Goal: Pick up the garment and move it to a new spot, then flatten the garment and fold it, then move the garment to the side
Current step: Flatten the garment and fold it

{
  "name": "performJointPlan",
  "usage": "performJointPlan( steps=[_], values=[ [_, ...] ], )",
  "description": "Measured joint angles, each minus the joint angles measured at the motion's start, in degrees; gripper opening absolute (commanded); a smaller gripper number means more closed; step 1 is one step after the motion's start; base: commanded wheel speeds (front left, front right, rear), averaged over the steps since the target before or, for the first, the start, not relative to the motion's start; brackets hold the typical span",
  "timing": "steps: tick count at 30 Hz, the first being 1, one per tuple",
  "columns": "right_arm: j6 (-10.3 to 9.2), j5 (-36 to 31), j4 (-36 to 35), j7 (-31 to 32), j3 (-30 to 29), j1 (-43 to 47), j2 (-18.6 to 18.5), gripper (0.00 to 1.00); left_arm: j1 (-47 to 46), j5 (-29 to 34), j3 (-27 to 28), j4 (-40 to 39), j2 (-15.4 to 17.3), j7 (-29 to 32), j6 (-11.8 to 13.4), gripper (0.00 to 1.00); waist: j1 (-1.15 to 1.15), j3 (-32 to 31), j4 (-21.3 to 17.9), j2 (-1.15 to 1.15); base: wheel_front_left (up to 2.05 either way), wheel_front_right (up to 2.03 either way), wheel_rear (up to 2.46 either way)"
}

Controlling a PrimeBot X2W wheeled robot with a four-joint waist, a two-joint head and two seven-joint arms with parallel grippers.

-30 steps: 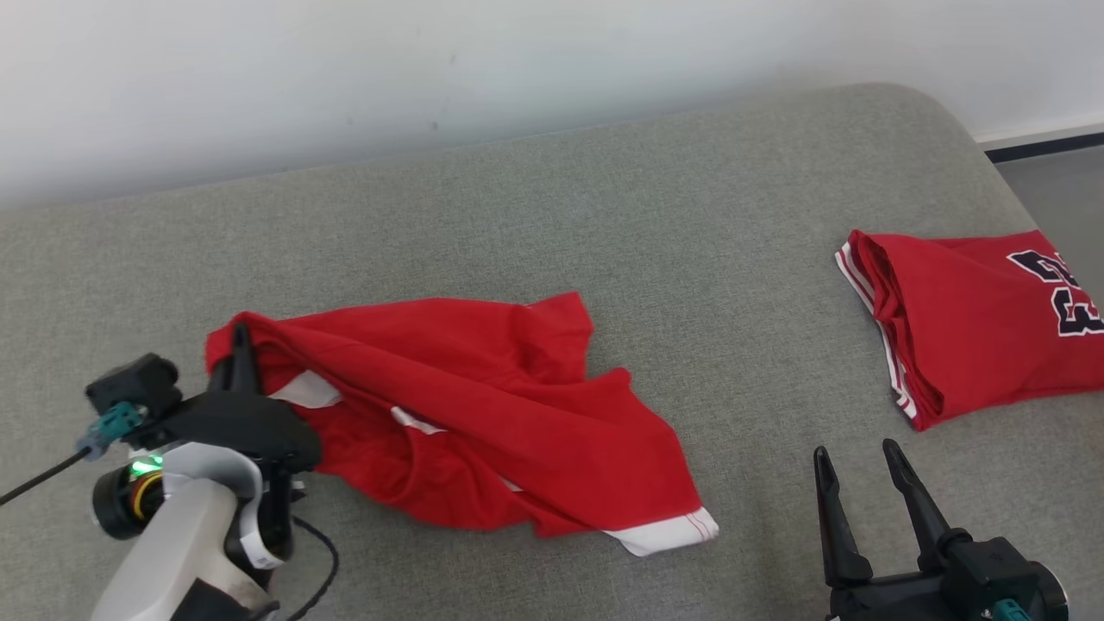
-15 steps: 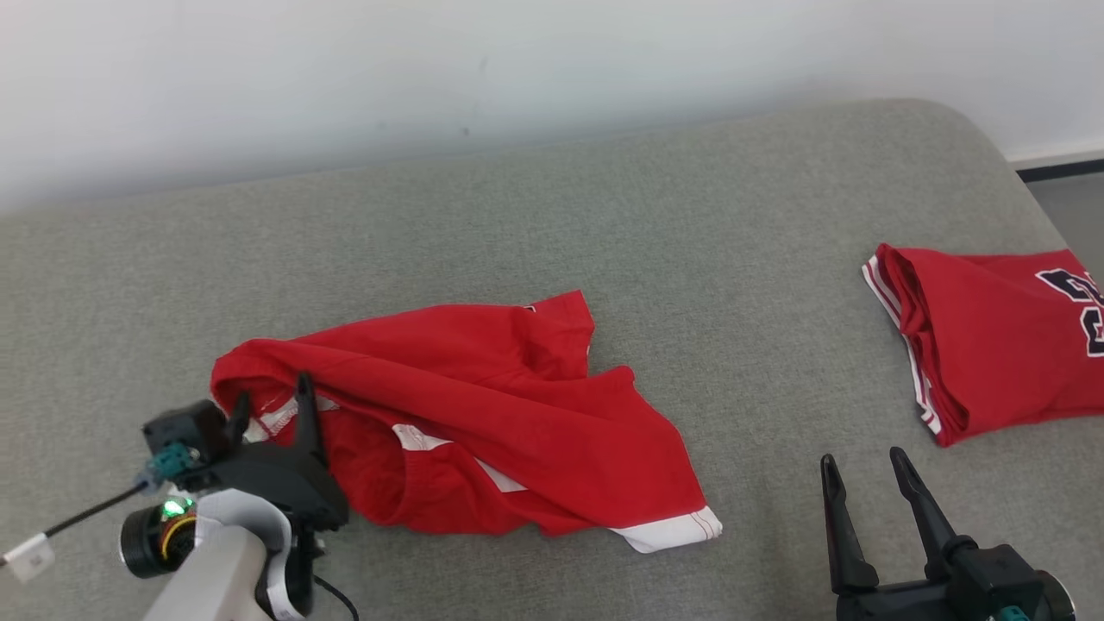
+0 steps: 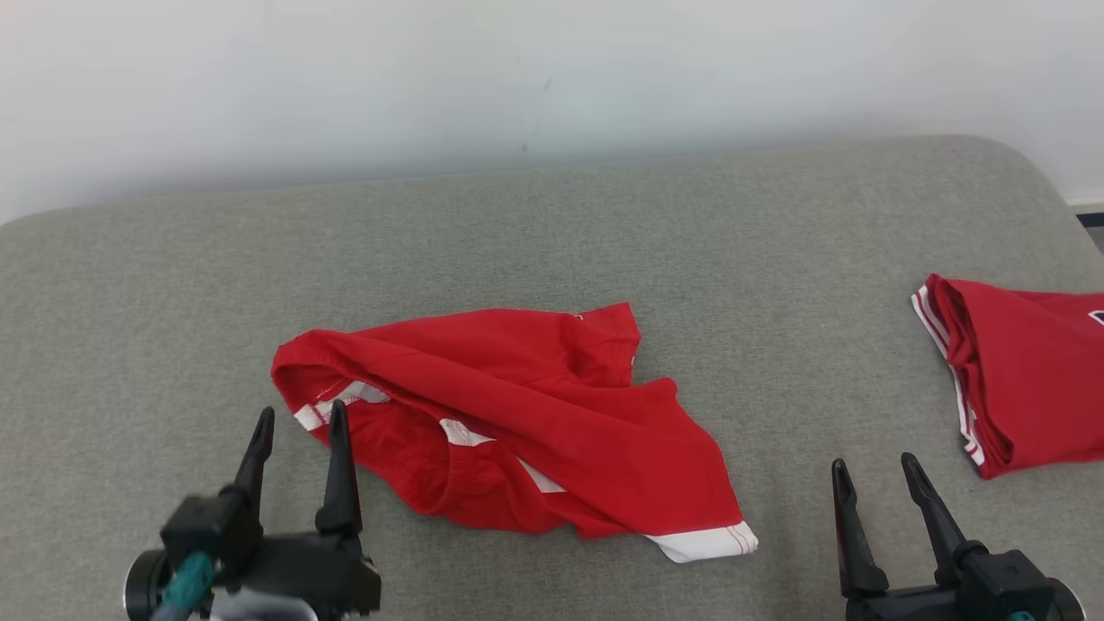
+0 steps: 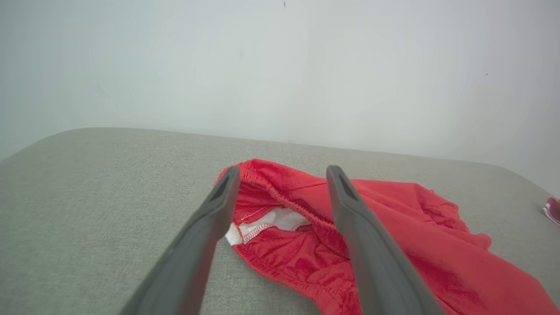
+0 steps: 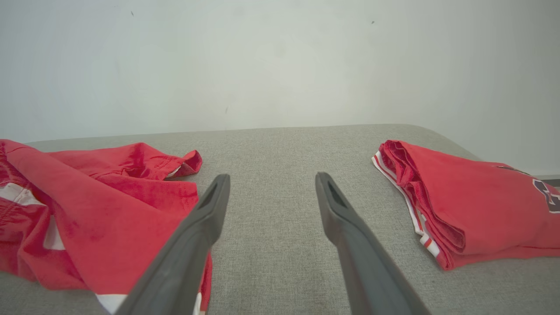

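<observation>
I am looking at the red garment (image 3: 535, 414) lying crumpled mid-way across the grey padded surface (image 3: 552, 233). Its long axis is running from the elastic waistband (image 3: 297, 366) on the robot's left to the white-trimmed hem (image 3: 703, 542) nearer the right. The left claw (image 3: 302, 412) is hovering just beside the waistband with its fingers spread wide, holding nothing, and its wrist view is lining the waistband up between them. The right claw (image 3: 874, 464) is standing open and empty, apart from the hem, with a folded red jersey (image 3: 1018, 362) lying further to its right. I am judging the right arm to be the one for the next grab.
</observation>
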Motion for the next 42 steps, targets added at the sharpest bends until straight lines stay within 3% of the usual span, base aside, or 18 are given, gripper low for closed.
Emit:
performJointPlan(
  steps=[5, 10, 15, 24, 33, 36, 42],
  values=[
    [0.0, 0.01, 0.25, 0.01, -0.16, -0.03, 0.0, 1.0, 8.23, 8.31, 5.64, -11.39, -3.77, -0.01, -2.41, 1.0, 0.0, -0.4, 1.16, 0.0, 0.0, 0.0, 0.0],
    [0.0, 0.01, 0.54, 0.01, -0.36, -0.01, 0.0, 1.0, 14.94, 13.35, 11.82, -17.31, -8.21, -0.01, -6.97, 1.0, 0.0, -1.4, 1.86, 0.0, 0.0, 0.0, 0.0],
    [0.0, 0.01, 0.82, 0.01, -0.55, 0.59, 0.0, 1.0, 19.5, 18.22, 15.01, -18.15, -9.89, -0.01, -9.93, 1.0, 0.0, -2.75, 2.35, 0.0, 0.0, 0.0, 0.0],
    [0.0, 0.01, 1.51, 0.01, -0.81, 1.89, 0.0, 1.0, 24.48, 21.98, 20.26, -16.9, -10.82, -0.01, -11.16, 1.0, 0.0, -4.3, 3.73, 0.0, 0.0, 0.0, 0.0],
    [0.0, 0.22, 2.82, 0.03, -0.27, 2.13, -0.01, 1.0, 25.33, 22.6, 21.45, -13.57, -11.02, -0.01, -12.79, 1.0, 0.0, -5.05, 5.48, 0.0, 0.0, 0.0, 0.0],
    [0.0, 3.45, 4.8, 4.98, 1.77, 1.49, 0.01, 1.0, 25.37, 22.6, 21.15, -12.67, -11.07, -0.01, -13.14, 1.0, 0.0, -5.17, 5.86, 0.0, 0.0, 0.0, 0.0],
    [0.0, 3.86, 4.24, 19.91, 1.91, -5.69, -0.55, 1.0, 24.88, 22.36, 20.37, -12.02, -11.1, -0.01, -13.49, 1.0, 0.01, -4.76, 5.89, 0.0, 0.0, 0.0, 0.0]
  ],
)
